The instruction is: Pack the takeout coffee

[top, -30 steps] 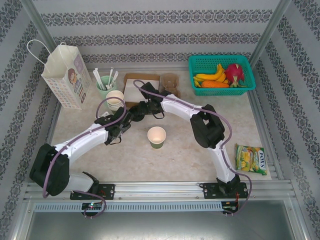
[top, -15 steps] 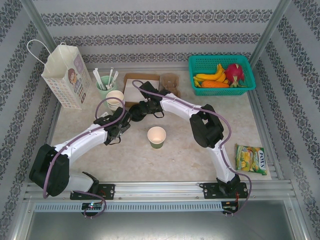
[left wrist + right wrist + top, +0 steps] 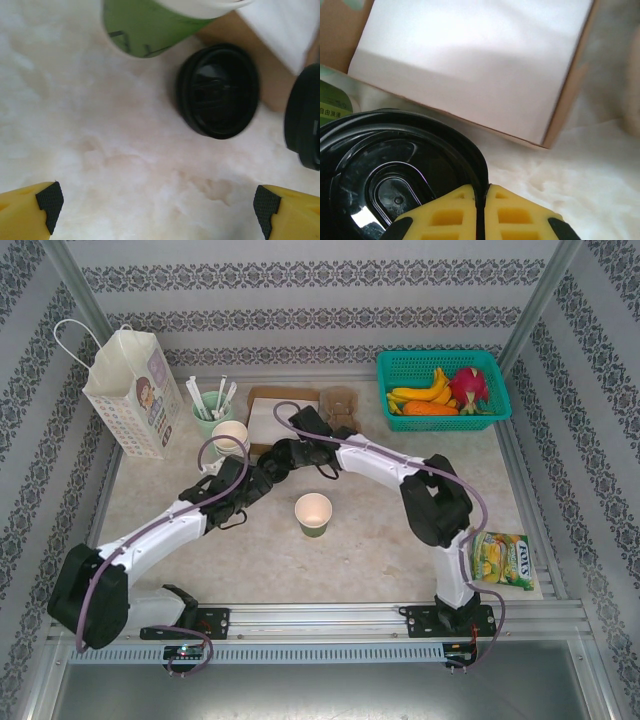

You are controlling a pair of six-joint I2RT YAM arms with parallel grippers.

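Observation:
The takeout coffee cup (image 3: 313,513), green outside and cream inside, stands open-topped in the middle of the table with no lid on it. Up-left of it, my right gripper (image 3: 303,452) (image 3: 481,189) is shut on the rim of a round black plastic lid (image 3: 395,175), pinched thin between the yellow fingers. My left gripper (image 3: 250,490) (image 3: 157,205) hovers wide open just beside it, nothing between its pads. A black lid (image 3: 218,90) lies on the table ahead of it. A dark round shape (image 3: 305,120) at that view's right edge is cut off.
A paper bag (image 3: 130,390) stands at the back left, beside a mint mug of white sticks (image 3: 210,405) and a stack of lidless cups (image 3: 229,437) (image 3: 145,25). A cardboard tray with white paper (image 3: 280,405) (image 3: 470,60) sits behind the grippers. A green fruit basket (image 3: 400,360) and a snack packet (image 3: 502,558) lie to the right.
My right gripper has closed onto the black lid's rim, and that arm's elbow has swung to the right. The left gripper has edged forward and right, still open.

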